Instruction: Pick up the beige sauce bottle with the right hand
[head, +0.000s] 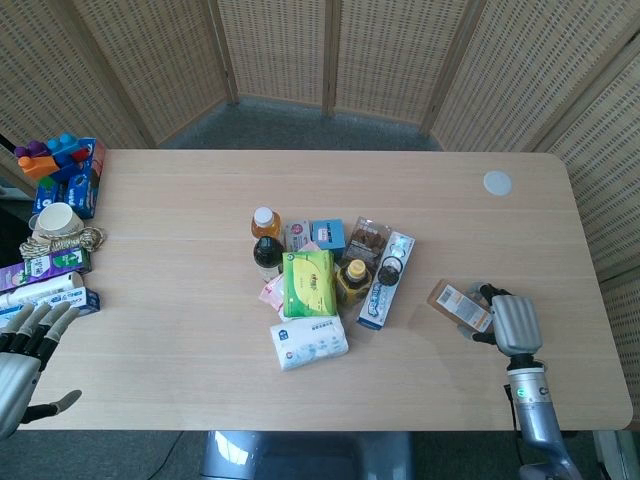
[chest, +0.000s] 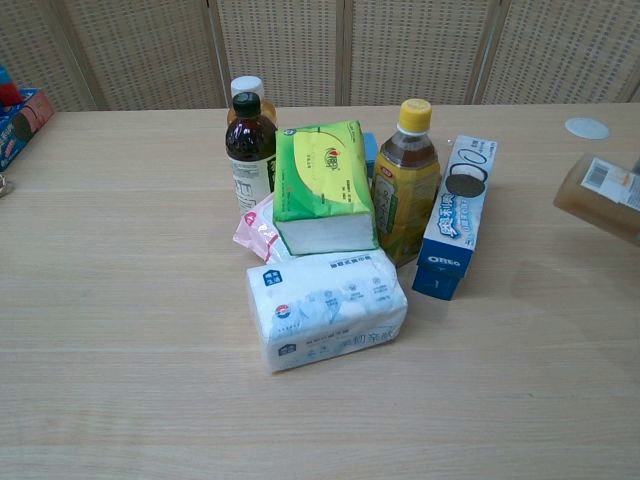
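The bottle (head: 461, 306) is gripped by the right hand (head: 512, 322) and appears raised off the table (head: 180, 350): in the chest view it hangs tilted at the right edge, with bare table beneath it. The fingers are curled around its far end (the exact finger contact is hidden behind the back of the hand in the head view, and the hand itself is cut off in the chest view). Bottle and hand are located at about 4 o'clock from the central clutter, well apart from it.

The lift step is judged to be in hand and nearly complete. For the next move, a firm hold is called for, with the bottle carried clear of the Oreo box (chest: 456, 217), its nearest neighbour at 9 o'clock.

The left hand (head: 22, 352) is held with fingers spread, empty, at the table's 8 o'clock corner.

The surface is pale wood-grain laminate. Groceries are clustered at its centre, and further items are stacked along the 9 o'clock edge. The table is enclosed at 12 o'clock by woven folding screens (head: 330, 50).
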